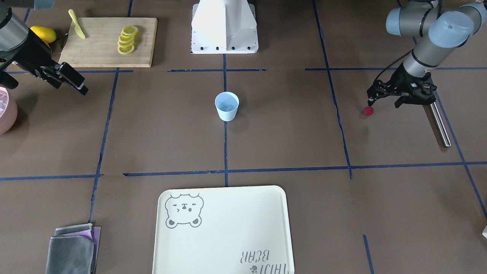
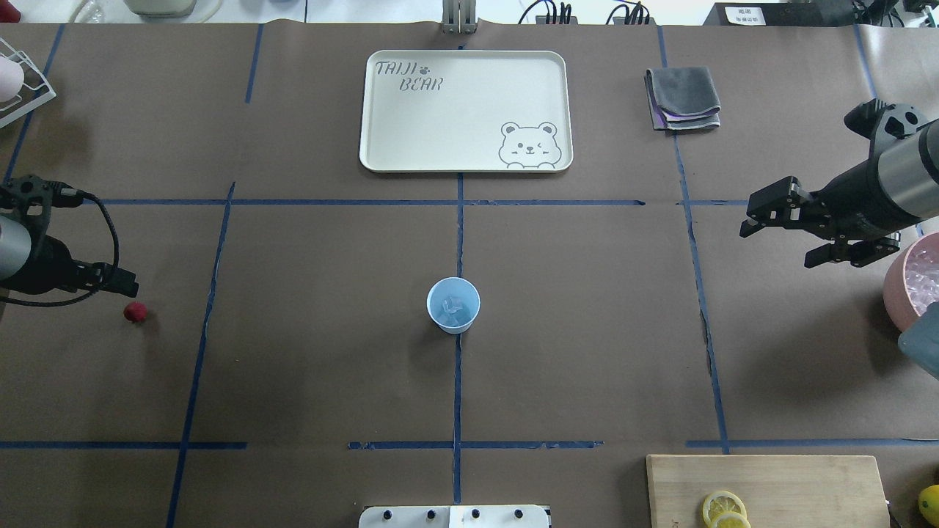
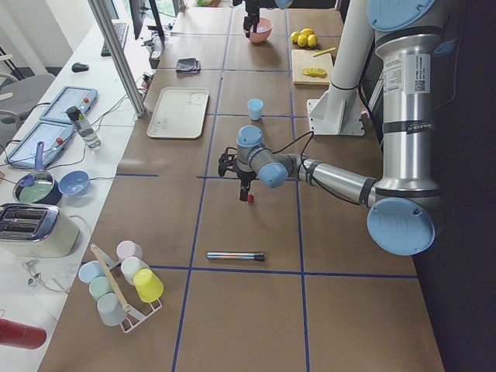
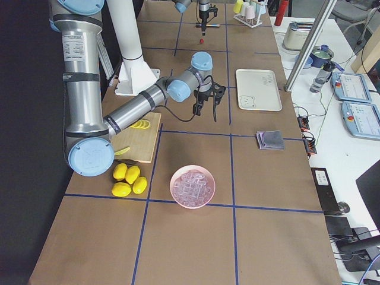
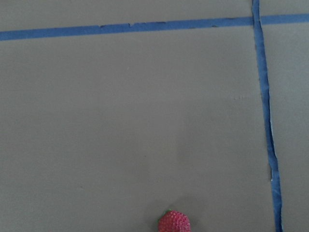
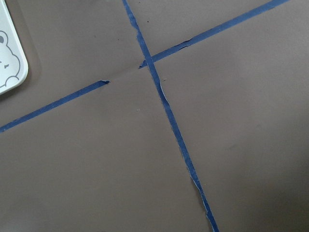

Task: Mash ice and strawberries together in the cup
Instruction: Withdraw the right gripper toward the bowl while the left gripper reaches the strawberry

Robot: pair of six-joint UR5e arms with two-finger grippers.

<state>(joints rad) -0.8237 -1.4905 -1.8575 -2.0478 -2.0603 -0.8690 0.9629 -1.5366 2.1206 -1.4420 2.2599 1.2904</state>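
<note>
The light blue cup (image 1: 227, 106) (image 2: 453, 305) stands upright mid-table, and clear ice (image 2: 451, 308) lies inside it. More ice (image 4: 192, 185) fills the pink bowl (image 4: 209, 191) (image 2: 896, 287). One red strawberry (image 1: 368, 110) (image 2: 135, 312) (image 5: 174, 223) lies on the table. My left gripper (image 1: 383, 102) hovers just above and beside it, open and holding nothing. Near the pink bowl, far from the cup, my right gripper (image 2: 776, 244) (image 1: 72, 87) is open and empty. No fingers show in either wrist view.
A metal rod (image 1: 440, 125) (image 3: 235, 255) lies on the table beside my left gripper. A cream tray (image 2: 440, 125) and a folded grey cloth (image 2: 682, 99) sit across the table. A cutting board (image 1: 102, 42) carries lemon slices (image 1: 127, 40) and a yellow knife (image 1: 77, 24).
</note>
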